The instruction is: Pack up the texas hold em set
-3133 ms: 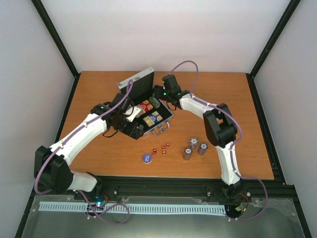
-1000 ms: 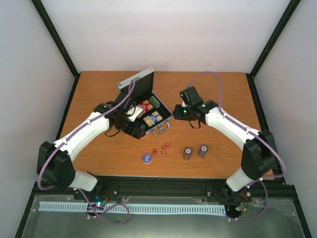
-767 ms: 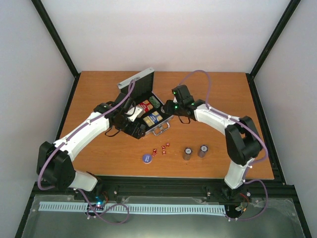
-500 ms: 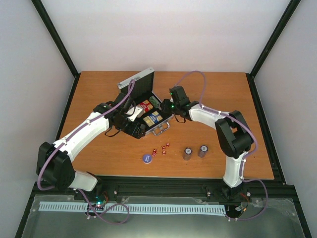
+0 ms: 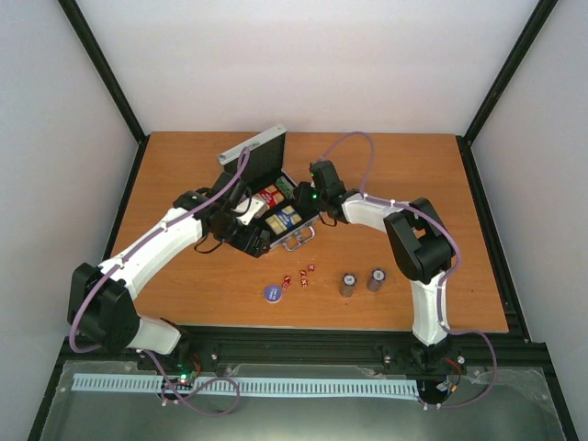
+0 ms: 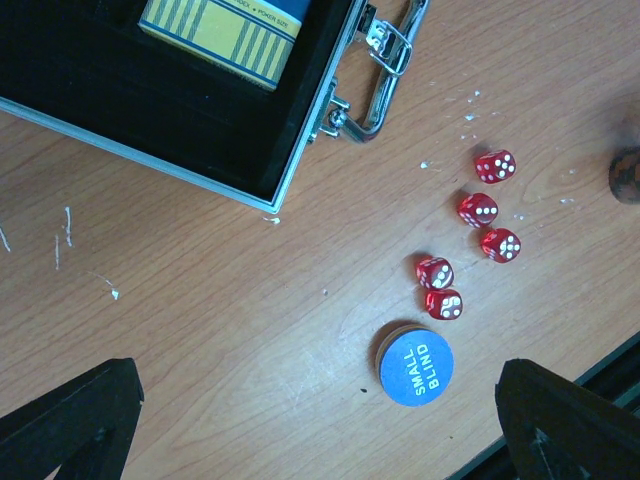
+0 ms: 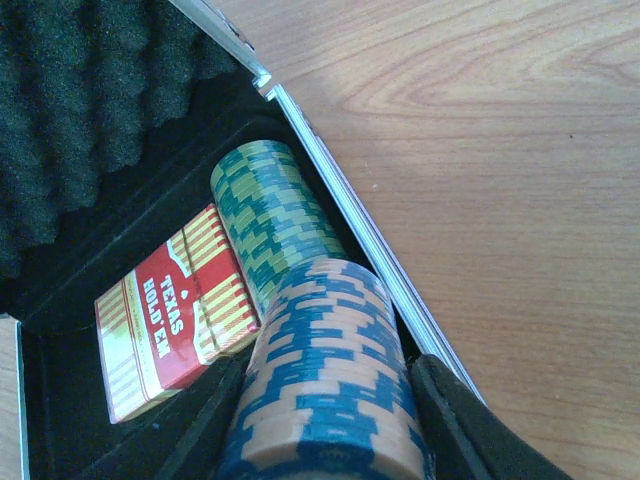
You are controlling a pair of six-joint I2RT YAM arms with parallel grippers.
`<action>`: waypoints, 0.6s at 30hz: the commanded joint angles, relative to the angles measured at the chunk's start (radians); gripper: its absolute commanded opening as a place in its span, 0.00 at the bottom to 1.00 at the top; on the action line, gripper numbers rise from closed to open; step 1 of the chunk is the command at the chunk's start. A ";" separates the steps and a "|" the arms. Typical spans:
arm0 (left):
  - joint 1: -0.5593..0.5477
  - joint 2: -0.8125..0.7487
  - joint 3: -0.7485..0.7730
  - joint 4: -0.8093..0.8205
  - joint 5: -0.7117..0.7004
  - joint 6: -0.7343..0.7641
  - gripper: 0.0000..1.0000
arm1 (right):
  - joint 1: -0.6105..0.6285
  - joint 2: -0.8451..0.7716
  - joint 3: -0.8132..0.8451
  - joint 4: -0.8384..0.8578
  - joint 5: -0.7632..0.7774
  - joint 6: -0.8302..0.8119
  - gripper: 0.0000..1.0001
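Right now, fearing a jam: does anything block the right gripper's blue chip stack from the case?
Nothing visible. The right gripper holds the blue chip stack over the case; the green chip stack lies farther along its channel. The spot beneath is hidden.

Lab test cell: white panels (image 5: 303,64), black frame (image 5: 101,69), wooden tabletop (image 5: 184,156)

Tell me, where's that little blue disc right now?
In the left wrist view, the blue SMALL BLIND disc lies on the wooden table, outside the open case, just beside the red dice.
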 commanded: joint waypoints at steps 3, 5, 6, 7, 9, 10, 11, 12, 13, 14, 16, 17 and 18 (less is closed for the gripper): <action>0.007 -0.002 0.025 -0.019 0.008 -0.004 1.00 | 0.005 0.053 0.037 0.111 0.021 0.005 0.04; 0.007 0.000 0.019 -0.014 0.010 -0.008 1.00 | 0.005 0.067 0.043 0.113 0.017 0.005 0.07; 0.007 0.001 0.016 -0.011 0.013 -0.009 1.00 | 0.005 0.072 0.047 0.112 0.015 0.005 0.10; 0.007 0.001 0.013 -0.007 0.016 -0.012 1.00 | 0.005 0.075 0.049 0.111 0.015 0.004 0.15; 0.007 0.006 0.011 -0.003 0.019 -0.013 1.00 | 0.005 0.079 0.049 0.104 0.021 0.002 0.26; 0.007 0.010 0.010 0.000 0.019 -0.013 1.00 | 0.005 0.078 0.050 0.098 0.025 0.001 0.30; 0.007 0.015 0.011 0.002 0.019 -0.013 1.00 | 0.005 0.077 0.051 0.092 0.026 -0.004 0.34; 0.007 0.020 0.013 0.005 0.018 -0.011 1.00 | 0.005 0.077 0.053 0.081 0.025 -0.009 0.38; 0.007 0.025 0.015 0.006 0.017 -0.009 1.00 | 0.005 0.075 0.055 0.073 0.023 -0.014 0.42; 0.007 0.030 0.018 0.006 0.017 -0.008 1.00 | 0.005 0.072 0.054 0.068 0.024 -0.019 0.47; 0.007 0.040 0.026 0.006 0.018 -0.003 1.00 | 0.005 0.064 0.042 0.065 0.040 -0.025 0.56; 0.007 0.042 0.030 0.006 0.019 -0.001 1.00 | 0.005 0.058 0.037 0.065 0.047 -0.028 0.61; 0.007 0.046 0.033 0.006 0.019 -0.001 1.00 | 0.005 0.055 0.036 0.061 0.058 -0.030 0.65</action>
